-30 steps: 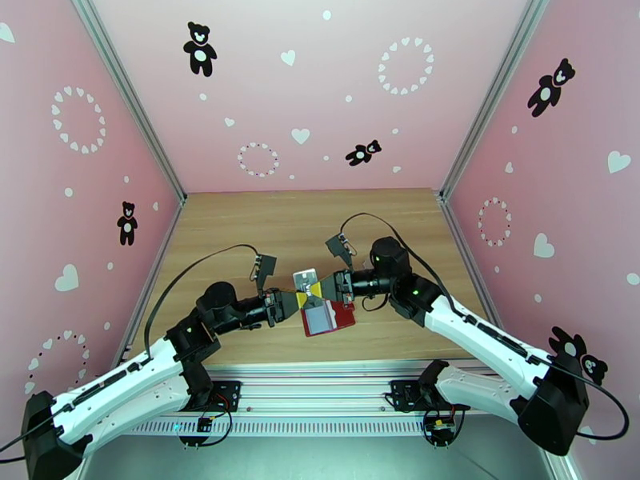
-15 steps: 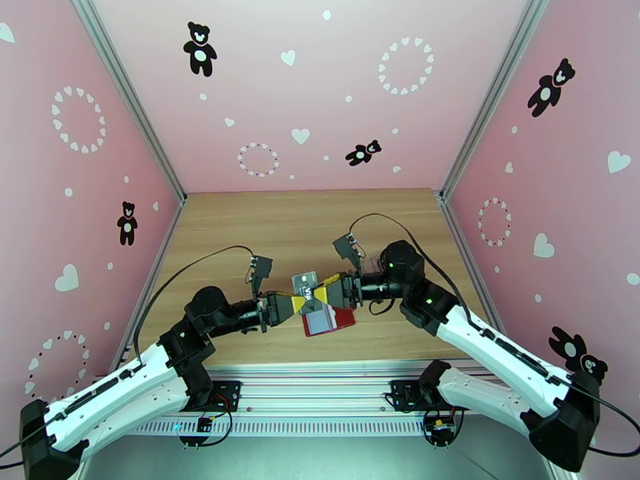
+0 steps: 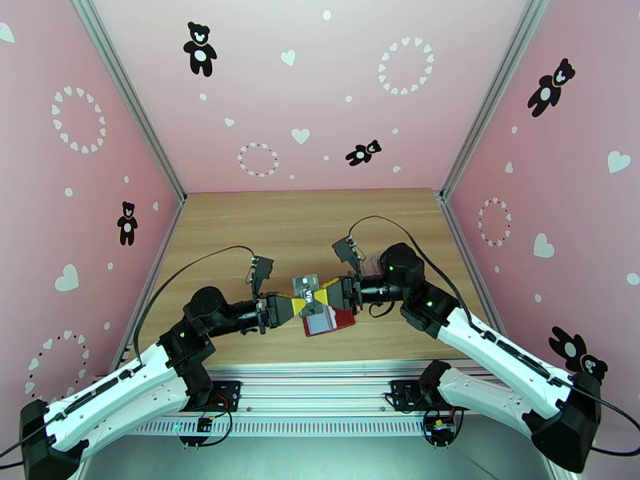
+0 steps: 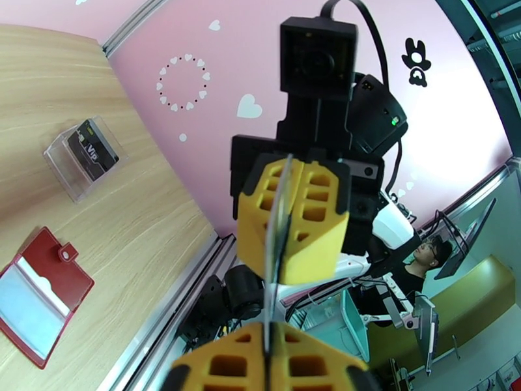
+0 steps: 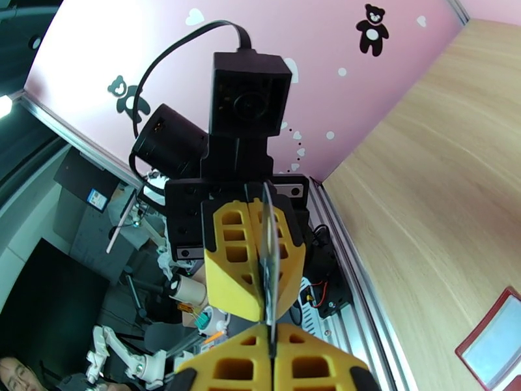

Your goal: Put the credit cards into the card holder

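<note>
**Card hand-over above the open card holder.** You see one credit card (image 4: 268, 301), thin and edge-on, spanning the gap between the two claws in mid-air. The right gripper (image 4: 283, 272) is closed flat on one end of it, with its pads pressed to both faces. The left gripper (image 4: 267, 335) brackets the other end with its pads close on either side. Whether it pinches the card or stands slightly slack, you cannot tell. The card holder (image 4: 39, 301) lies open on the table (image 4: 143, 210) with its pockets facing up. It sits beneath the meeting claws and a little toward the arm bases from them, apart from the card. A clear pouch (image 4: 84, 154) with a dark card inside lies on the table on the far side of the claws. By judgement, the task is at an early-to-middle stage: the card is lifted and appears to be at a hand-over between the claws, but it is not in a pocket. Whether the greyish pockets already contain a card cannot be made out. What is left is to bring the card's edge down to a pocket mouth and slide it in.
</note>
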Robot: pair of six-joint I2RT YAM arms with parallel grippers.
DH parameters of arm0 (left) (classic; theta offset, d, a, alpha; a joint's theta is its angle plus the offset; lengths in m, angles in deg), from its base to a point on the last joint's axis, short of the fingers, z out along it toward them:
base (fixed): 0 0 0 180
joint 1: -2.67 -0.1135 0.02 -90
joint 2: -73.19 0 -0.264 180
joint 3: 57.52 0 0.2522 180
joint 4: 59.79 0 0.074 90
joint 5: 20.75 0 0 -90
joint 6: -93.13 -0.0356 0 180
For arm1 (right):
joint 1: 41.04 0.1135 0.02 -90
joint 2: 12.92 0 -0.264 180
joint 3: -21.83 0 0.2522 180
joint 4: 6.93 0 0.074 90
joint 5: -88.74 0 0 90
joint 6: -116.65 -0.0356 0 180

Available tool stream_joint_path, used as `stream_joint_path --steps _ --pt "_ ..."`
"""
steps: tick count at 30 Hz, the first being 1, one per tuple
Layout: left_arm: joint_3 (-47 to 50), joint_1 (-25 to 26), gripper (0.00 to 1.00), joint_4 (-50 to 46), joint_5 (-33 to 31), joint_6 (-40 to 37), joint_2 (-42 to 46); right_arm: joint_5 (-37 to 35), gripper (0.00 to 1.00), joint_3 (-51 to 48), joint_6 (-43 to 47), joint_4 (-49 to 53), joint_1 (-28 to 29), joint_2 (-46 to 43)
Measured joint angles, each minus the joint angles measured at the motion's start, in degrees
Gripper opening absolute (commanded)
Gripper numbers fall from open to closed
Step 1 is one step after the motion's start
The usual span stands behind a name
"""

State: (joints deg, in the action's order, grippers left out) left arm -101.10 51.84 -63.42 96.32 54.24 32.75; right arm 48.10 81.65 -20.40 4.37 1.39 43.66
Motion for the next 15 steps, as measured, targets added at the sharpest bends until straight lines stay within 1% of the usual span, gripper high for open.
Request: stream_joint_path --steps 1,2,4,6,8,11,15 --pt "-0.07 0.09 0.79 -1.62 -1.20 -0.26 0.02 -0.46 0.00 0.00 0.42 0.85 0.02 0.07" --pt "-0.39 0.13 0.83 -3.98 -2.89 -0.50 0.11 -0.83 0.00 0.00 0.83 1.68 -0.09 0.20" --pt "-2.12 0.02 0.83 -12.22 -8.81 -0.85 0.04 -2.84 0.00 0.42 2.78 5.75 -1.40 0.85" --pt "-4.68 -0.63 0.81 -20.92 -15.61 -0.28 -0.63 -5.97 0.00 1.09 5.40 11.28 -3.65 1.86" --pt "-6.03 -2.16 0.79 -26.32 -20.09 0.50 -2.05 -9.81 0.00 1.38 8.09 16.92 -6.25 3.21" --pt "-4.26 -4.11 0.75 -27.04 -20.61 2.16 -5.64 -13.55 0.00 1.11 11.02 22.56 -9.20 6.73" --pt "-1.73 -4.09 0.70 -26.05 -19.41 3.50 -14.67 -16.26 0.00 -0.37 13.40 25.88 -9.68 12.98"
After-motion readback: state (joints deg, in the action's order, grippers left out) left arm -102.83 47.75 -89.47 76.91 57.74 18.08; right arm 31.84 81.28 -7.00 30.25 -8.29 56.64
